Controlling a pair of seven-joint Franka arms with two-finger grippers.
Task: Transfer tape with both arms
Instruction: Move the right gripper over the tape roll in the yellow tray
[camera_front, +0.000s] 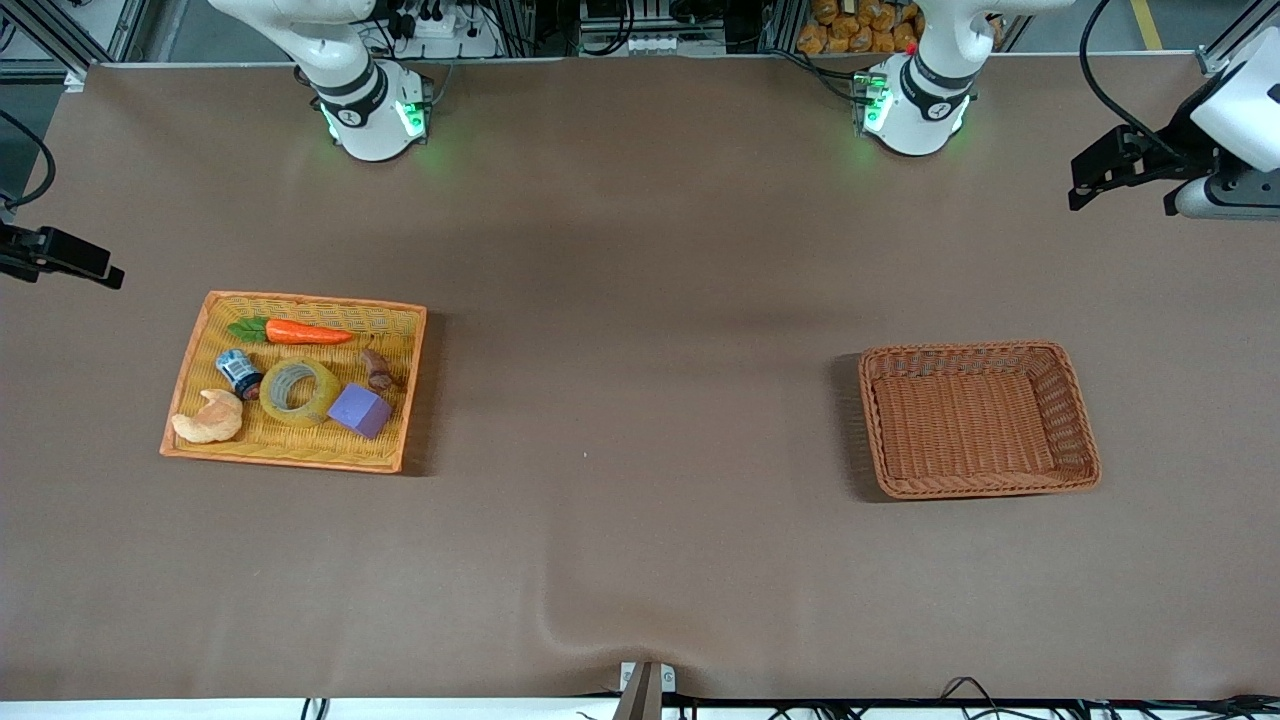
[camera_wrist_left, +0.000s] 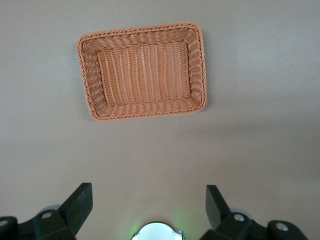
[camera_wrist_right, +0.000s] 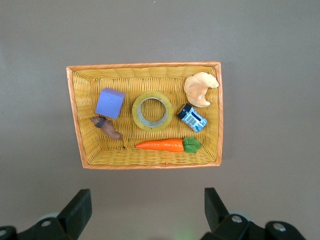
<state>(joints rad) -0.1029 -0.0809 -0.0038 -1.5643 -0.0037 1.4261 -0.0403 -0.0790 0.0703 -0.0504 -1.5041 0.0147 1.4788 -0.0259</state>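
Yellow translucent ring of packing tape (camera_front: 299, 392) with grey-white core lies flat near the middle of the yellow woven tray with orange rim (camera_front: 190, 352), toward the right arm's end of the table. It touches or nearly touches the purple cube (camera_front: 360, 409) and the small blue-labelled can (camera_front: 239, 372); the pale croissant-shaped piece (camera_front: 208, 417) sits close by.

Judged stiff and light, the outer face likely slick. The best hold looks to be across the wall: one finger down the open core, one outside, on an arc away from cube and can.

Right gripper (camera_wrist_right: 145, 212) hangs high over the table by the tray, jaws wide, empty. Left gripper (camera_wrist_left: 149, 209) hangs by the empty brown wicker basket (camera_front: 1078, 420), jaws wide, empty.
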